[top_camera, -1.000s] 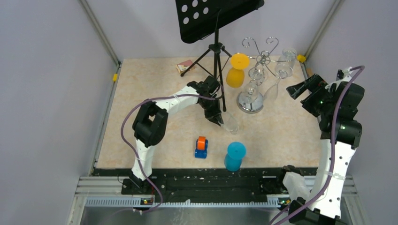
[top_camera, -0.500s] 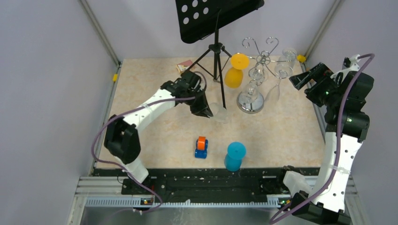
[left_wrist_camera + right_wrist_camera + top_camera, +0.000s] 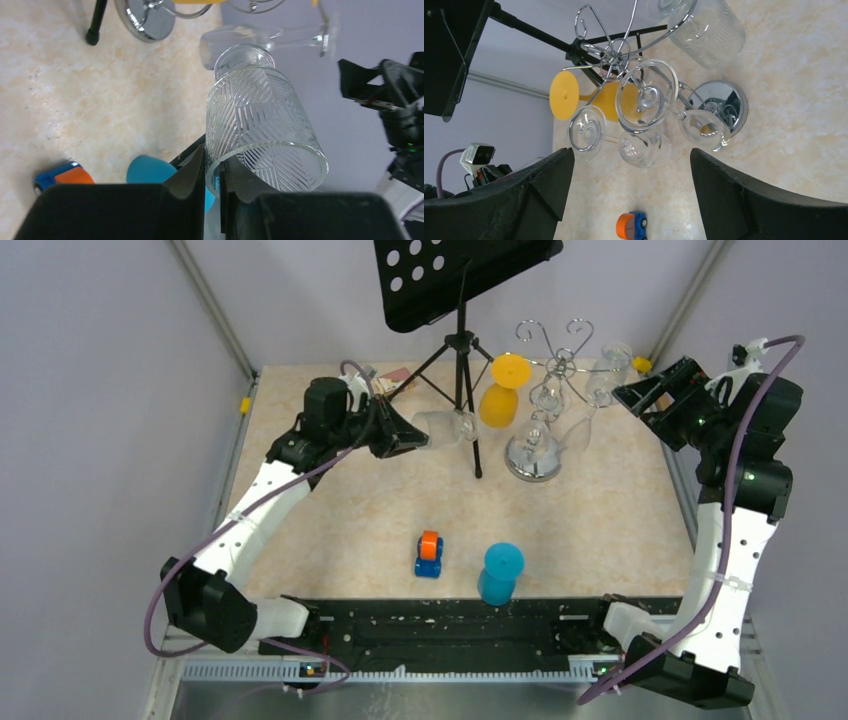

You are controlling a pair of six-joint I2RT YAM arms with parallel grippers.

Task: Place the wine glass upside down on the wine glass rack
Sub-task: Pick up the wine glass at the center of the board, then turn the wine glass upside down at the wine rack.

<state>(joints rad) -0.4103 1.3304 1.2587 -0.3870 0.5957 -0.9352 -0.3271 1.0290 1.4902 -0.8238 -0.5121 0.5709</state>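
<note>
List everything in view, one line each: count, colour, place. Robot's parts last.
table: one, beige, under everything
wine glass rack: one, chrome, back right
clear wine glasses: three, hanging upside down on the rack
yellow wine glass: one, hanging on the rack's left side
patterned wine glass: one, clear, held in the air left of the rack
music stand: one, black, back centre
toy car: one, blue and orange, front centre
blue cup: one, right of the car
small box: one, reddish, back, by the stand's legs
left gripper: shut on the patterned wine glass's rim
right gripper: open, empty, right of the rack
</note>
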